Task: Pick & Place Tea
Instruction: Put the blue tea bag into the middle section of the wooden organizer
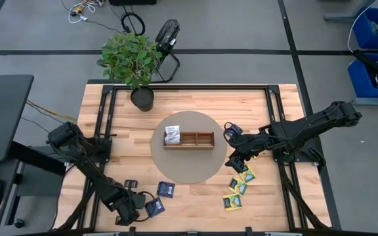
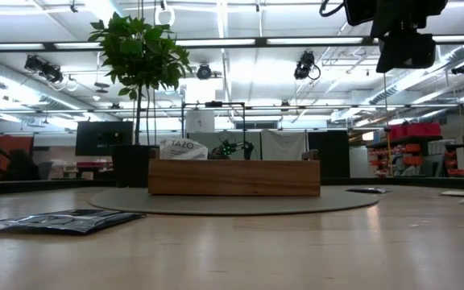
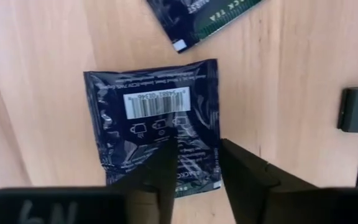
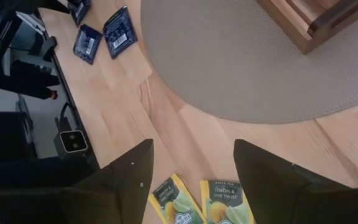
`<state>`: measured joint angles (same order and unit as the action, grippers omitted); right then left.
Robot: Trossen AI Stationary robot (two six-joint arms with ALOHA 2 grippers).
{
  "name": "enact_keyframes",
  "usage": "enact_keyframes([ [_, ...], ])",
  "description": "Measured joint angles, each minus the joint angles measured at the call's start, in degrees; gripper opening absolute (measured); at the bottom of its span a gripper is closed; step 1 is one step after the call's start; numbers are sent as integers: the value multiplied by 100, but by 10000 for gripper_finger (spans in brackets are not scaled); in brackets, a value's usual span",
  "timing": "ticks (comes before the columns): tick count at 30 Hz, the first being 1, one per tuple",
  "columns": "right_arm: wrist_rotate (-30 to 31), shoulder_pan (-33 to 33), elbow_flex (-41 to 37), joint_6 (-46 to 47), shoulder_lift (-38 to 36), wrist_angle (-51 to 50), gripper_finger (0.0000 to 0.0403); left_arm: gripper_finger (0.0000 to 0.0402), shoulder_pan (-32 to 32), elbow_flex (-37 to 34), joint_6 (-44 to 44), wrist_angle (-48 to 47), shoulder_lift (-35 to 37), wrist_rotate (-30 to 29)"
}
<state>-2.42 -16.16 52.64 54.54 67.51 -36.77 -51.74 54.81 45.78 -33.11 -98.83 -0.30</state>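
Dark fingers of the left gripper (image 3: 194, 165) stand a narrow way apart just over a dark blue packet (image 3: 157, 127), which lies flat on the wooden table (image 1: 195, 196) with its barcode face up, free of the fingers as far as the left wrist view shows. In the high view this gripper (image 1: 133, 208) sits at the lower left of the frame, with that packet (image 1: 154, 207) hidden beneath it. Another dark blue packet (image 1: 166, 190) lies slightly above and to the right, and a third (image 1: 130, 185) lies close by to the right.

At the right of centre in the high view the right gripper (image 1: 236, 159) hangs above the table with its fingers part open and nothing between them, at the edge of the round grey mat (image 1: 176, 167). Just below it, toward the lower right, yellow-green packets (image 1: 239, 187) lie clustered on the bare wood; two of them show between the fingers in the right wrist view (image 4: 194, 202).

On the mat in the middle of the frame stands the brown wooden tray (image 1: 189, 140). A white-faced packet (image 1: 171, 135) stands in its left compartment. A potted plant (image 1: 131, 62) stands at the table's upper edge, left of centre.
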Motion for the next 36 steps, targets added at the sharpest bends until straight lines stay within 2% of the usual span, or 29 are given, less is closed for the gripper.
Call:
enact_keyframes([
  [6, 0, 0, 0, 0, 0, 0, 231, 190, -10, -4, 96, 62, 109, 223],
  [11, 1, 0, 0, -63, 0, 13, 231, 225, -102, -6, 175, 16, 216, -83],
  [23, 44, -1, 2, -129, 0, 106, 231, 235, -136, 30, 30, 191, -152, -151],
  [28, 76, -1, 4, -160, 0, 114, 231, 204, -117, 30, 27, 218, -219, -298],
  [36, 153, -2, 4, -198, 0, 122, 231, 82, -116, 38, 47, 486, -403, -557],
])
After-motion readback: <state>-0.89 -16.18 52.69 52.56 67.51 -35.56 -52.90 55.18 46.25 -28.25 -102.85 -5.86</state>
